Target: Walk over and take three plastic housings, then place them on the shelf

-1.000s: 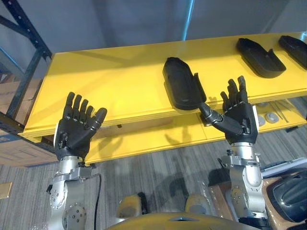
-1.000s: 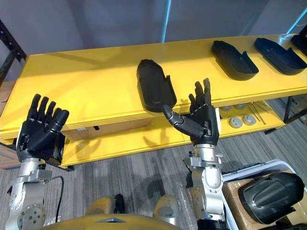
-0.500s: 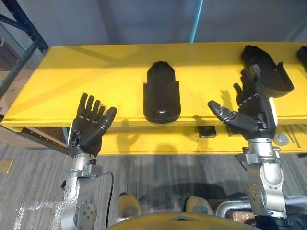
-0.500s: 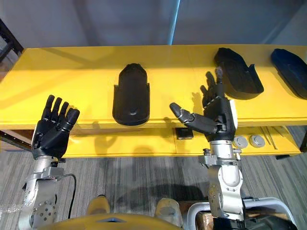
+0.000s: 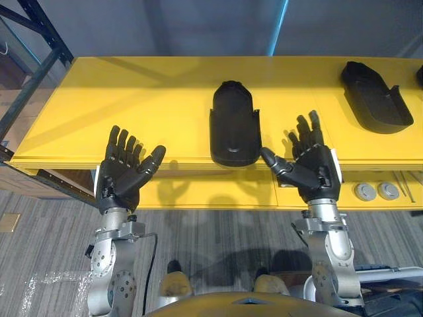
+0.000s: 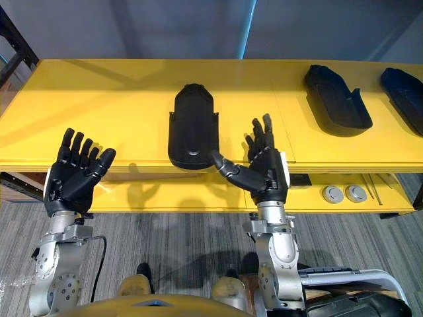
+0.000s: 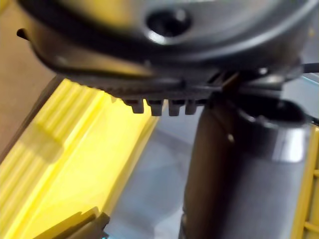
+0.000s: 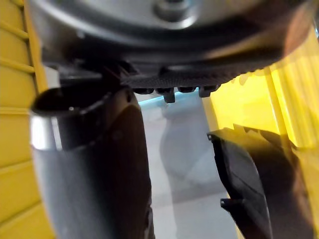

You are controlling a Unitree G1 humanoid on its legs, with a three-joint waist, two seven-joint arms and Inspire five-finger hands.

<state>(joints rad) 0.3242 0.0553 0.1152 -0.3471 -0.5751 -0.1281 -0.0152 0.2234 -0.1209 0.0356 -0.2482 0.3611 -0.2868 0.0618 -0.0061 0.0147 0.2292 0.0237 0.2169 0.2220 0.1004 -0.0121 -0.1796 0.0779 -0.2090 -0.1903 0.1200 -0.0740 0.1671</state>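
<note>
Shelf [image 5: 132, 99], right hand [image 5: 316, 175] splayed near housing [image 5: 232, 125]

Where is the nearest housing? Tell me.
In the eye views' centre, the housing lies at the yellow shelf's front edge, beside the right hand's thumb.

Right hand [image 5: 317, 175] shifted from right housing [image 5: 373, 99] to beside centre housing [image 5: 232, 122] (thumb by its near corner).
</note>
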